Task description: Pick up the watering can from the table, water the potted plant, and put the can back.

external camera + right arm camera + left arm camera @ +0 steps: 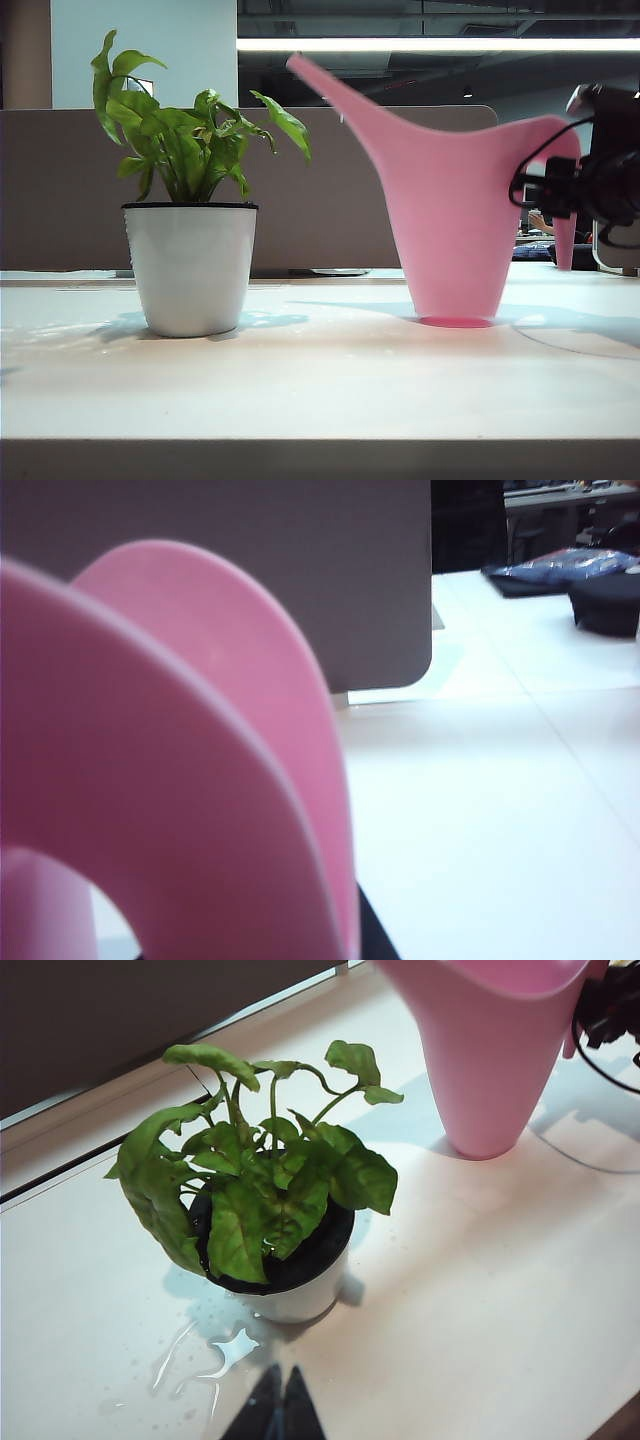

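The pink can (450, 200) stands up straight on the bench (320, 390), a bit to the right of the middle. Its flat bottom sits on the bench top. Its long thin spout points up and to the left, toward the plant (190, 150). The tip of the spout is high up, a little below the top of the leaves but off to their side. The can and the plant are apart and do not touch.

The plant has wide green wavy leaves. It grows in a white pot (190, 270) with a dark rim. The pot stands on the left part of the bench.

The right hand (575, 190) is black. It is at the right side, at the curved handle of the can. It is closed around the handle and grasps the can. A black wire (530, 165) loops beside it. In the right wrist view the pink handle (200, 730) is very close and fills much of the picture, like a big arch.

The left hand (281, 1405) hangs over the bench, near the pot, on the side away from the can. Its two dark fingers are pressed together, and it grasps nothing. From there you look down on the plant (270, 1190) and see the lower part of the can (490, 1050) behind it. Small shiny puddles of water (232, 1348) lie on the bench between the pot and the left hand.

A grey board (330, 180) stands behind the bench.
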`<state>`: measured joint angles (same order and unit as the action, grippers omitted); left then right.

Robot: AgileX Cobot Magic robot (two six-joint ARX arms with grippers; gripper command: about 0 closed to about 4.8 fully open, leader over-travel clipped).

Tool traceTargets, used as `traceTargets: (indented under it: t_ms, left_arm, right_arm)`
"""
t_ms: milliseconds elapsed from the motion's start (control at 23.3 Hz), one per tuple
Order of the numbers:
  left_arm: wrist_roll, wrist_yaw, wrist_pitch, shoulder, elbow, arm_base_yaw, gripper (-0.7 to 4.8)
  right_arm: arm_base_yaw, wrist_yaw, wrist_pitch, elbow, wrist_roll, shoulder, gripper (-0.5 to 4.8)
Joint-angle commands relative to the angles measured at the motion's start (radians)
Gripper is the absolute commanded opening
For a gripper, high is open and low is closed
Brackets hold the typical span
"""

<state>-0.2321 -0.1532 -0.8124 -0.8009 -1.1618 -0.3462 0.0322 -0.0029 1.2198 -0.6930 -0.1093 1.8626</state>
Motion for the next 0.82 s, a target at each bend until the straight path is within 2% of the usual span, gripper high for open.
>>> traceTargets:
  t_ms: [43,215,344,386,429,644,816]
  left_arm:
    - [0.0,0.0,0.006,0.002,-0.005,0.002,-0.05]
    - [0.0,0.0,0.006,0.0,-0.004,0.002,-0.05]
    - [0.0,0.0,0.006,0.0,-0.004,0.002,-0.05]
    - [0.0,0.0,0.006,0.001,-0.004,0.002,-0.05]
    - [0.0,0.0,0.006,0.001,-0.004,0.002,-0.05]
    - [0.0,0.0,0.005,0.002,-0.004,0.002,-0.05]
    - [0.0,0.0,0.005,0.002,-0.004,0.002,-0.05]
  right_arm:
    - [0.0,0.0,0.07,-0.01,0.007,-0.006,0.77]
    - [0.0,-0.041,0.068,-0.01,0.017,-0.003,1.22]
    - [0.0,-0.044,0.044,-0.01,0.017,-0.003,1.32]
    - [0.0,-0.044,0.028,-0.009,0.017,-0.004,1.9]
    - [0.0,-0.044,0.017,-0.009,0.017,-0.004,2.15]
    - [0.0,-0.045,-0.036,-0.009,0.016,-0.005,2.32]
    - [0.0,-0.044,-0.105,-0.008,0.016,-0.03,2.82]
